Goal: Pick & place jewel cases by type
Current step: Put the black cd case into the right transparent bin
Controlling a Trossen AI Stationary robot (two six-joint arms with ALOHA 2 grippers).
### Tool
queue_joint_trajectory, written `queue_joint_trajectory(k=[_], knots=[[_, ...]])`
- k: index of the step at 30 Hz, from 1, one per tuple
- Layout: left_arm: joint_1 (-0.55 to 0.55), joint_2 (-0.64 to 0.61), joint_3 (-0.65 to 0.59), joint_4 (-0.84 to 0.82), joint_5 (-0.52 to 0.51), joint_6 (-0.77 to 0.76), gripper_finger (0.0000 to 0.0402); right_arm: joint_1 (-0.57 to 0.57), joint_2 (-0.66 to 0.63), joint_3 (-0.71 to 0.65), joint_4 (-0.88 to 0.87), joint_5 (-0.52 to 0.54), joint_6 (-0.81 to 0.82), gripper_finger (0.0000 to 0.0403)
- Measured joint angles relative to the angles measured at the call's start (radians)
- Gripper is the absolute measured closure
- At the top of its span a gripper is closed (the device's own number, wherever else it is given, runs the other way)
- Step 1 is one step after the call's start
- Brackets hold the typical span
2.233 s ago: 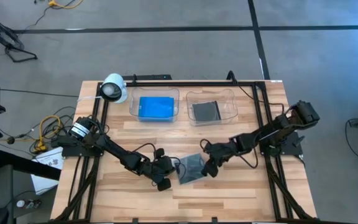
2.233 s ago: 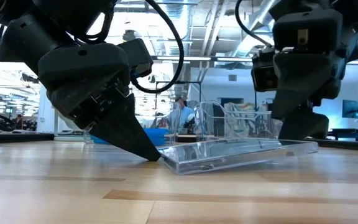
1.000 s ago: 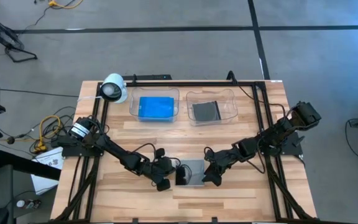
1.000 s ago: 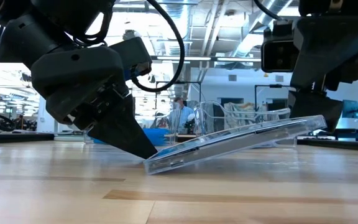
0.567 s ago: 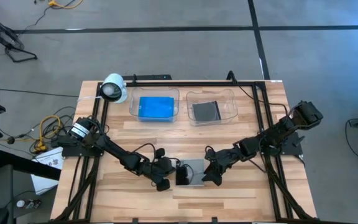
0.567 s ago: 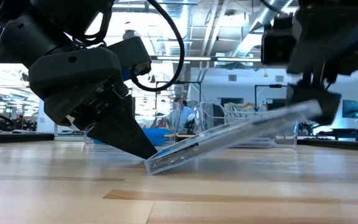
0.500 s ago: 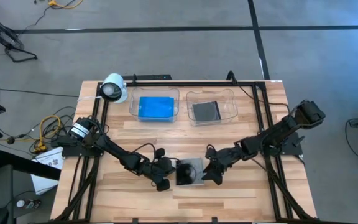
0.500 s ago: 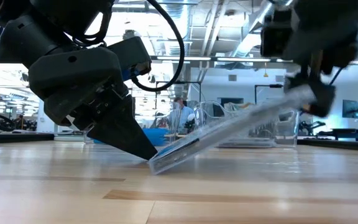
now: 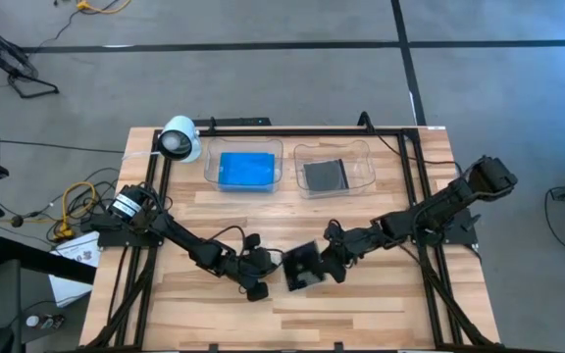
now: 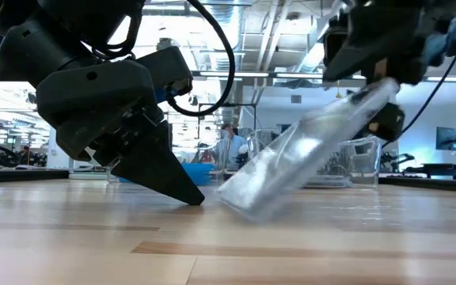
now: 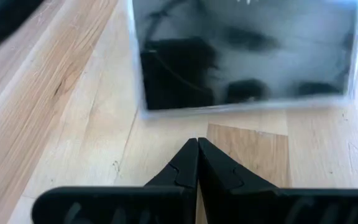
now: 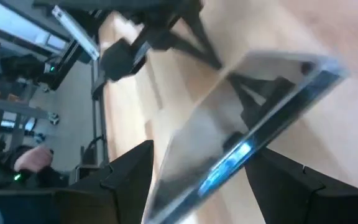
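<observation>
The left pincer lies low near the worktop's front edge, fingers pressed together, its tip just beside a clear jewel case. The right pincer reaches in slanting downward, gripping that case's far edge and tilting it steeply. No readable writing.

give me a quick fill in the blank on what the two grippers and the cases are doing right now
1. The right gripper holds one edge of the clear jewel case, so the case sits ____ rather than flat.
2. The left gripper has its fingers ____, tip on the table beside the case.
3. The left tray holds a ____ case.
4. The right tray holds a ____ case.

Missing words: tilted; shut; blue; dark
</observation>
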Motion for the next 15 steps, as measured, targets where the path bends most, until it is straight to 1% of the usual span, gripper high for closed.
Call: queue_joint_trajectory(k=[5, 15], knots=[[0.000, 0.000, 0.000, 0.000, -0.002, 0.000, 0.0401, -0.008, -0.006, 0.000, 0.090, -0.007, -0.045, 0.0163], [0.000, 0.000, 0.000, 0.002, -0.003, 0.000, 0.0401, -0.016, -0.005, 0.000, 0.030, -0.014, -0.020, 0.0163]])
